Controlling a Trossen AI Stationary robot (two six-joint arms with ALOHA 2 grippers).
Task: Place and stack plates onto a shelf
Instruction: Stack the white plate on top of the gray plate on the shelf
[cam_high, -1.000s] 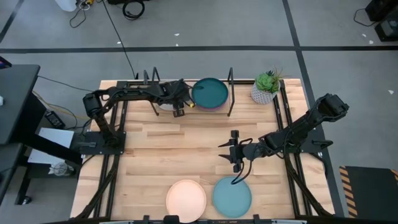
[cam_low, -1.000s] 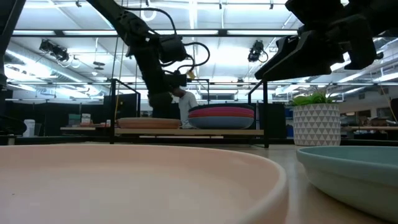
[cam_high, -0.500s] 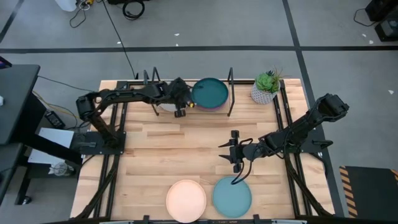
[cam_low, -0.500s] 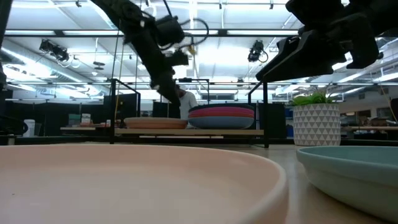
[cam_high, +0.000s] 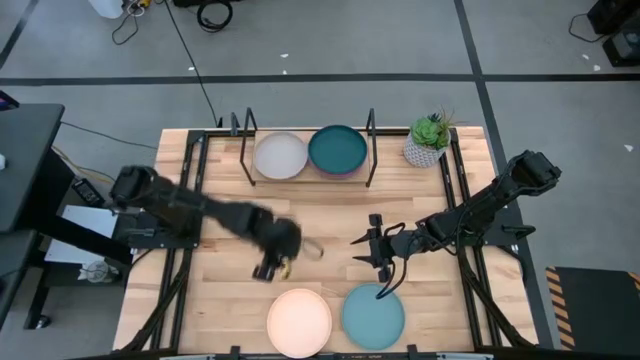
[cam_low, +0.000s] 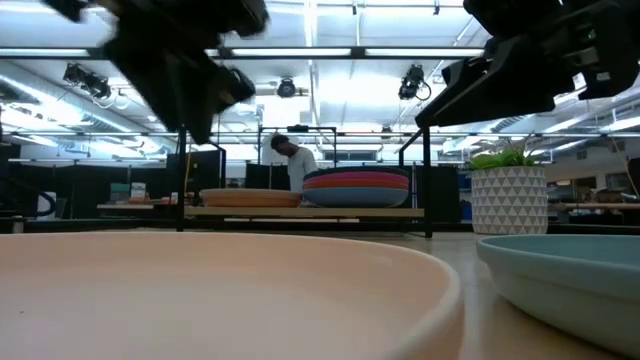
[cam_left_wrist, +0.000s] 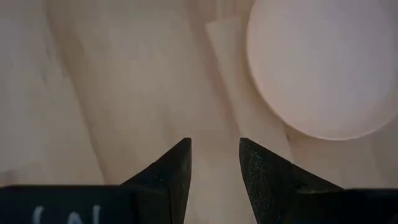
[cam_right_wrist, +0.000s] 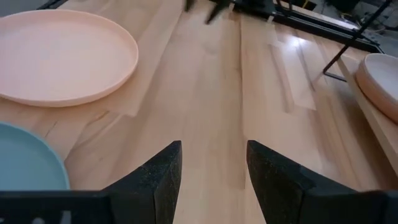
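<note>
A cream-pink plate (cam_high: 299, 320) and a light blue plate (cam_high: 373, 316) lie flat side by side at the table's near edge. The shelf (cam_high: 306, 178) stands at the far edge. On its left half rests a pale plate (cam_high: 280, 155); on its right half is a stack topped by a dark teal plate (cam_high: 337, 150). My left gripper (cam_high: 272, 266) is open above bare wood, just far-left of the cream-pink plate (cam_left_wrist: 323, 62). My right gripper (cam_high: 372, 250) hangs open over the table, on the far side of the light blue plate (cam_right_wrist: 25, 163).
A potted plant (cam_high: 428, 140) stands in a white pot at the far right, beside the shelf. Black upright loops (cam_high: 371, 150) rise at the shelf's sides. Bare wood lies across the table's middle (cam_high: 320, 215). A person shows far behind the shelf (cam_low: 292, 158).
My left gripper has swung fast from the shelf's left half toward the near edge and now hovers by the cream-pink plate. The pale plate stays on the shelf, now uncovered.
</note>
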